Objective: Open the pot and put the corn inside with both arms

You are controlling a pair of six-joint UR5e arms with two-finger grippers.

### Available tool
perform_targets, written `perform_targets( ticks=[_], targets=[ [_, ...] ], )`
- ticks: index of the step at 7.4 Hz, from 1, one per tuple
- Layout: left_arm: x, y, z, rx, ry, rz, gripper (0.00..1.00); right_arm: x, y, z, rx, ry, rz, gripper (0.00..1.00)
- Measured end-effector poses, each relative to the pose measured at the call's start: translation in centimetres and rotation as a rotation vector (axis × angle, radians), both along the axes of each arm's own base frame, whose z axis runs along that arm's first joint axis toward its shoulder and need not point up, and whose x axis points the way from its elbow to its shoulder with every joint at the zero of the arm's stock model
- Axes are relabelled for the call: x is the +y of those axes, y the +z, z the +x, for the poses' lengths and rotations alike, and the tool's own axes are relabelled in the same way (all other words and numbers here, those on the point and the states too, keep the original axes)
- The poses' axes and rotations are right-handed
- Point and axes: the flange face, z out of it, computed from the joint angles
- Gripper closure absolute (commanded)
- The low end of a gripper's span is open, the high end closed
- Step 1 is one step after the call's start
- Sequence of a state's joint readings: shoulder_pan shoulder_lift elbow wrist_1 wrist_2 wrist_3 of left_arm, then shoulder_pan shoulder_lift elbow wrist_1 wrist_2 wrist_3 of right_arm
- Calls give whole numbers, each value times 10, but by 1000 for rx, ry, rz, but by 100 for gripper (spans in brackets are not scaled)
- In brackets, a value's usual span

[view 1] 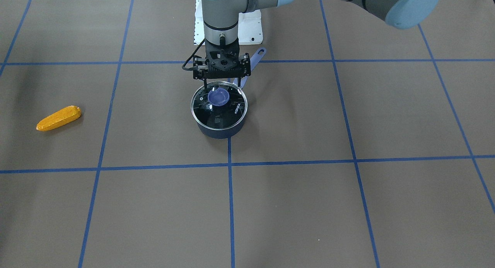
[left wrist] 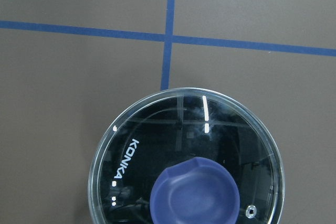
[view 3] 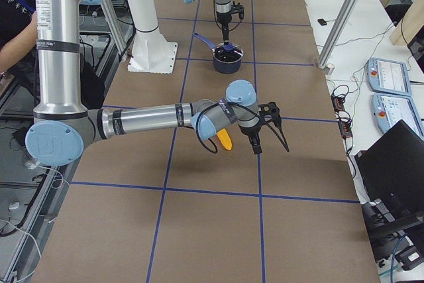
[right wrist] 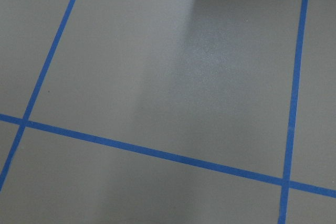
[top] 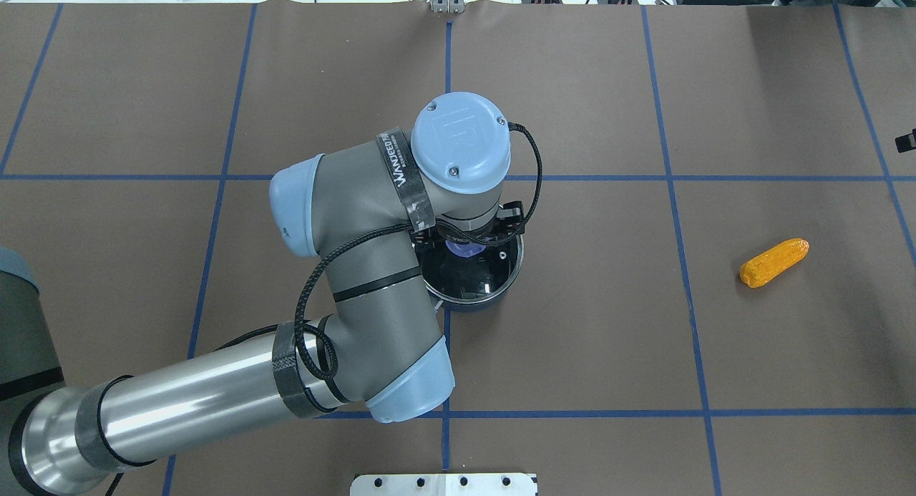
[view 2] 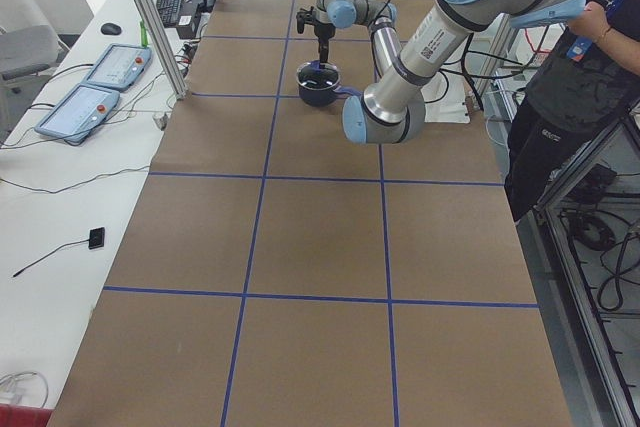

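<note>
A dark blue pot [view 1: 219, 125] stands at the table's middle, with its glass lid [view 1: 228, 115] on and a long handle [view 1: 258, 54] pointing toward the robot. The lid has a blue knob [view 1: 218, 96], also seen in the left wrist view [left wrist: 195, 195]. My left gripper [view 1: 222, 84] hangs open just above the lid, its fingers spread wider than the knob and touching nothing. The orange-yellow corn [view 1: 58, 118] lies alone on the table, far to my right [top: 774, 262]. My right gripper [view 3: 271, 149] hovers above the table just beyond the corn; I cannot tell whether it is open or shut.
The white pedestal base [view 1: 251, 28] stands behind the pot. An operator [view 2: 570, 97] stands at the robot's side of the table. Side benches hold control tablets [view 2: 85, 107]. Blue tape lines [view 1: 231, 206] grid the brown table.
</note>
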State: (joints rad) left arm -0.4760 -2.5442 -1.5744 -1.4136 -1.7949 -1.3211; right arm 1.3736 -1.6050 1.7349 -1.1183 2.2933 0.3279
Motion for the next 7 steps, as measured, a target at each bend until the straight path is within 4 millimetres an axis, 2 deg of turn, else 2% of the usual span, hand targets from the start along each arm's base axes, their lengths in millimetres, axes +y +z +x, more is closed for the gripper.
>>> perform_targets(
  ticks=[2,4,5,6,7],
  targets=[
    [-5,7,11,10,0,6,3,0,0,0,0,-1,0,0],
    [-7,12,15,8,0,6,15,0,1,-1,1,-3,-1,0],
    [-8,17,15,3,-1,3,30,0,1,-1,1,-3,-1,0],
    [-8,21,15,-1,-2,2,49,0,1,-2,1,-3,-1,0],
    [-8,22,14,-1,-3,1,63,0,1,-2,1,-3,0,0]
  ],
)
